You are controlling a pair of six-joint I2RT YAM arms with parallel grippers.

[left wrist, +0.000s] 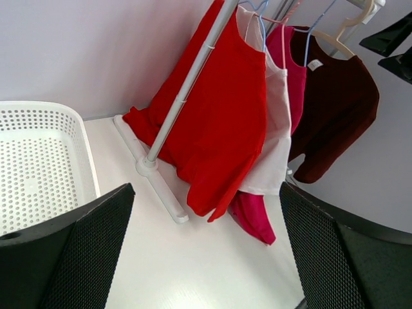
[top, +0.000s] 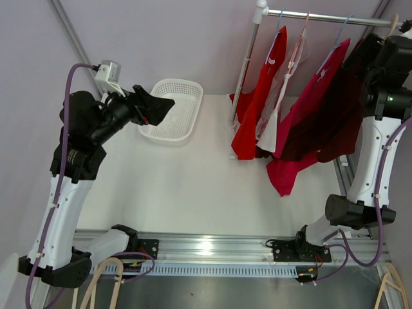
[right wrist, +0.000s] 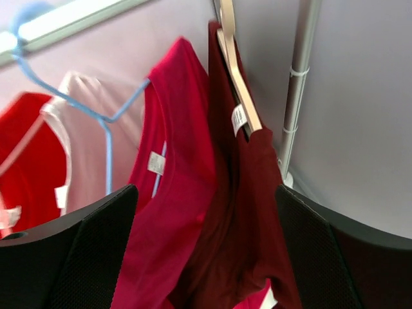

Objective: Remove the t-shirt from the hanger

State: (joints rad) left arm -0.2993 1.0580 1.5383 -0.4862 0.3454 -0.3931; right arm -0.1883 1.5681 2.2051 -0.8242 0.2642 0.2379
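Several t-shirts hang on a white rail [top: 322,16] at the back right: red [top: 254,103], white [top: 283,96], crimson [top: 302,122] and maroon [top: 335,116]. In the right wrist view the maroon t-shirt [right wrist: 251,212] hangs on a wooden hanger [right wrist: 235,71], next to the crimson one [right wrist: 174,193] on a blue hanger [right wrist: 103,122]. My right gripper [right wrist: 206,257] is open, raised at the rail, its jaws either side of the maroon shirt's upper body without holding it. My left gripper [top: 158,106] is open and empty, in the air over the basket, facing the rack.
A white perforated basket [top: 170,109] stands at the back left. The rack's white upright [left wrist: 187,90] and foot [left wrist: 158,180] stand on the table in front of the red shirt [left wrist: 225,122]. A purple wall is close behind the rack.
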